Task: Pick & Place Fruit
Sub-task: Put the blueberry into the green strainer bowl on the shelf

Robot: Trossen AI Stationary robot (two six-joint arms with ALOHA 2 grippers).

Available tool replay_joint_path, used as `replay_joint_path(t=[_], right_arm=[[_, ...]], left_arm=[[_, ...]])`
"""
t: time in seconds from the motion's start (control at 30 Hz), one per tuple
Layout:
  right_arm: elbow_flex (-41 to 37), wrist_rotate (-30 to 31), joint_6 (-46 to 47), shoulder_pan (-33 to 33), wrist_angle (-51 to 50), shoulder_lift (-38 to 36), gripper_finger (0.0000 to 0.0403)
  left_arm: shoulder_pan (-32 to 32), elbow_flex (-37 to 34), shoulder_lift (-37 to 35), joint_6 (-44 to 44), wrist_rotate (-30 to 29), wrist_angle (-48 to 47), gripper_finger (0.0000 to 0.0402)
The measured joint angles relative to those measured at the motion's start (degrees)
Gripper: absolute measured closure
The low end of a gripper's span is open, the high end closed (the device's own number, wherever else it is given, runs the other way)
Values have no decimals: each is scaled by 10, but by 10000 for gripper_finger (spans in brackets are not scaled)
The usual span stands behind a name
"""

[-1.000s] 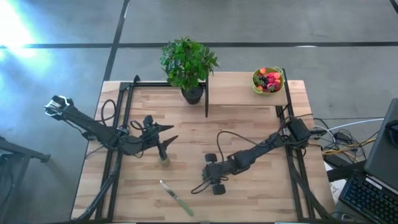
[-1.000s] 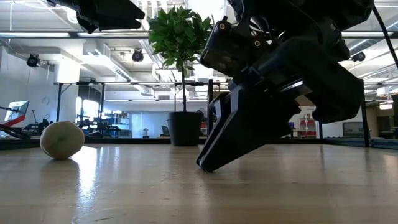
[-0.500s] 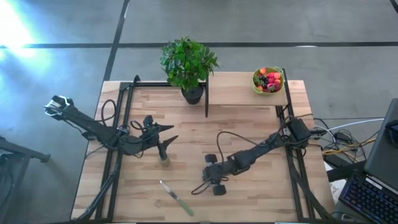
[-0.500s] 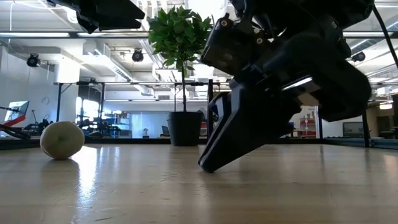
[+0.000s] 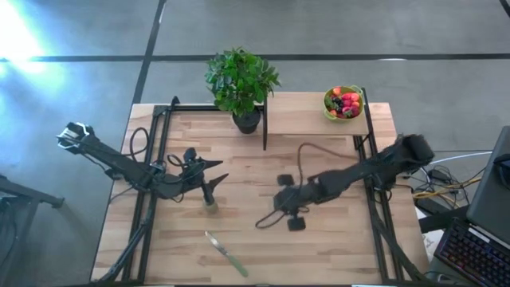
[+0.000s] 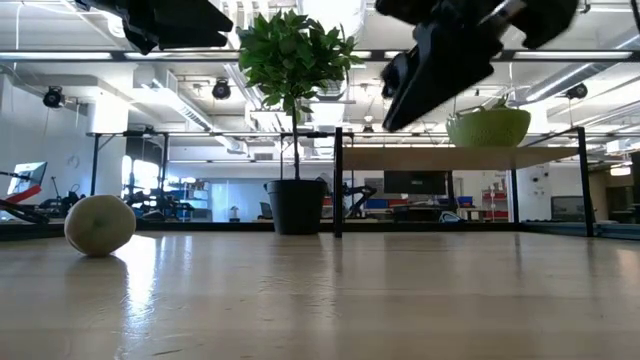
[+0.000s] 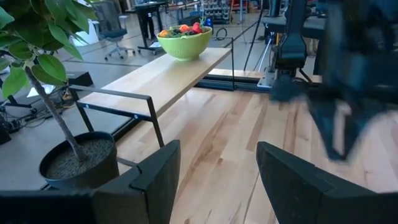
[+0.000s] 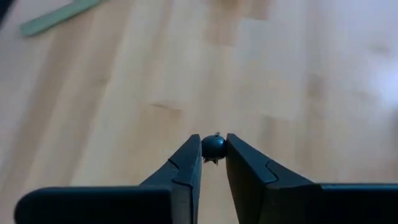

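- At left centre of the high view, the left gripper [image 5: 209, 194] waits with its fingers spread and empty, held well above the dull-green kiwi-like ball [image 5: 211, 206]; in the low view that ball [image 6: 100, 224] rests on the table [image 6: 320, 300] at far left.
- In mid-frame, the right gripper [image 8: 214, 155] is pinched shut on a tiny dark berry [image 8: 213, 146], lifted clear of the wood; a green-handled knife [image 5: 227, 254] lies at lower centre.
- The carry should probably go well if the pinch stays firm and the arm travels smoothly; so small a berry could squirt out from the tips.
- At upper right, the lime-green bowl [image 5: 343, 103] stands on a raised shelf [image 7: 155, 78], already holding red, orange and dark fruits; release should come only once the berry is over its rim.
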Motion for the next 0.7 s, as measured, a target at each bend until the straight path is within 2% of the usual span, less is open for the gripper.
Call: replay_joint_path(t=[0.2, 0.37, 0.5, 0.7], right_arm=[[0, 86, 0, -49, -136, -131, 345], [0, 140, -5, -113, -210, -244, 349], [0, 175, -13, -189, -238, -321, 346], [0, 183, -25, -339, -253, -388, 348]], left_arm=[[0, 0, 1, -1, 0, 1, 184], [0, 0, 1, -1, 0, 1, 184], [0, 0, 1, -1, 0, 1, 184], [0, 0, 2, -1, 0, 2, 184]])
